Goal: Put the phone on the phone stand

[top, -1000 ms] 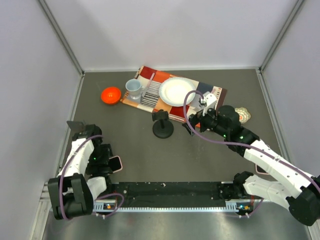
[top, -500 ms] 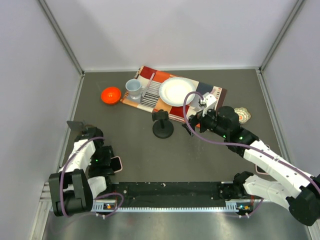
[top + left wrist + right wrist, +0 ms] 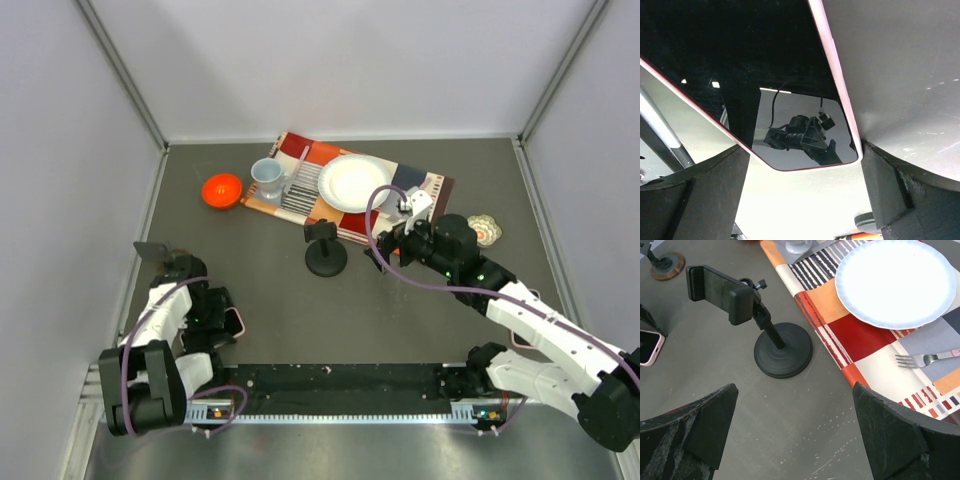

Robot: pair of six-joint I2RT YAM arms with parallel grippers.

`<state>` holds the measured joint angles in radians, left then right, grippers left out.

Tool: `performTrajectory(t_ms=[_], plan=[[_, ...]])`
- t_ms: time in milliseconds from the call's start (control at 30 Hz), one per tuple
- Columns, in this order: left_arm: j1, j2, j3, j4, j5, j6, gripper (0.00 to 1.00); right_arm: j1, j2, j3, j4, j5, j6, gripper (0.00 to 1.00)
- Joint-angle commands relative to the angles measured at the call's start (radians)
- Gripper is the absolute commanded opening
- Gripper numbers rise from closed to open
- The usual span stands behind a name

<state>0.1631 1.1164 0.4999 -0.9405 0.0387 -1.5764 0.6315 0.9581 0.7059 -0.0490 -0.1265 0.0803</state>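
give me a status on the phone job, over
Left fingers straddling phone, grip unconfirmed. Right fingers open, hovering by empty phone stand. Nothing between phone and stand.

Bright even light, soft shadows, sharp focus
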Motion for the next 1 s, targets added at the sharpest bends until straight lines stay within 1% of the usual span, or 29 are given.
performTrajectory(t_ms=[0, 133, 167, 233, 267, 333, 367, 433, 500, 567, 600, 667, 700, 767, 800, 867, 900, 967], plan=[[0.003, 0.013, -0.067, 0.037, -0.051, -0.034, 0.93, -0.007, -0.005, -0.005, 0.040, -0.002, -0.007, 0.99], [0.003, -0.006, -0.072, 0.032, -0.071, -0.040, 0.87, -0.007, -0.005, -0.006, 0.041, 0.004, -0.008, 0.99], [0.003, -0.007, -0.073, 0.032, -0.069, -0.042, 0.81, -0.009, -0.007, -0.006, 0.041, 0.007, -0.008, 0.99], [0.003, -0.007, -0.073, 0.031, -0.066, -0.039, 0.78, -0.009, -0.009, -0.006, 0.041, 0.008, -0.008, 0.99], [0.003, -0.004, -0.072, 0.026, -0.068, -0.037, 0.73, -0.009, -0.010, -0.008, 0.041, 0.011, -0.008, 0.99], [0.003, -0.001, -0.069, 0.025, -0.072, -0.030, 0.69, -0.009, -0.015, -0.009, 0.041, 0.014, -0.008, 0.99], [0.003, -0.001, -0.066, 0.014, -0.079, -0.022, 0.64, -0.009, -0.016, -0.011, 0.043, 0.018, -0.010, 0.99], [0.003, -0.004, -0.063, 0.006, -0.077, -0.016, 0.58, -0.009, -0.019, -0.011, 0.041, 0.019, -0.010, 0.99], [0.003, -0.010, -0.061, 0.000, -0.063, -0.004, 0.48, -0.009, -0.019, -0.011, 0.041, 0.019, -0.008, 0.99], [0.001, -0.023, -0.069, 0.006, -0.045, 0.007, 0.40, -0.009, -0.018, -0.013, 0.043, 0.019, -0.011, 0.99], [0.001, -0.036, -0.072, 0.009, -0.004, 0.013, 0.30, -0.007, -0.016, -0.013, 0.040, 0.019, -0.008, 0.99], [-0.002, -0.065, -0.069, 0.017, 0.033, 0.042, 0.22, -0.009, -0.018, -0.014, 0.041, 0.021, -0.008, 0.99], [-0.023, -0.076, -0.069, 0.025, 0.061, 0.044, 0.10, -0.009, -0.016, -0.014, 0.041, 0.021, -0.011, 0.99], [-0.060, -0.117, -0.069, 0.032, 0.075, 0.026, 0.01, -0.007, -0.015, -0.016, 0.041, 0.021, -0.010, 0.99], [-0.110, -0.131, -0.067, 0.034, 0.072, 0.015, 0.00, -0.009, -0.015, -0.016, 0.041, 0.021, -0.010, 0.99], [-0.158, -0.154, -0.055, 0.034, 0.066, -0.025, 0.00, -0.009, -0.013, -0.016, 0.041, 0.025, -0.010, 0.99], [-0.247, -0.158, -0.047, 0.034, 0.046, -0.040, 0.00, -0.009, -0.013, -0.016, 0.041, 0.025, -0.010, 0.99], [-0.318, -0.139, -0.014, 0.035, 0.029, -0.063, 0.00, -0.009, -0.009, -0.017, 0.041, 0.025, -0.010, 0.99]])
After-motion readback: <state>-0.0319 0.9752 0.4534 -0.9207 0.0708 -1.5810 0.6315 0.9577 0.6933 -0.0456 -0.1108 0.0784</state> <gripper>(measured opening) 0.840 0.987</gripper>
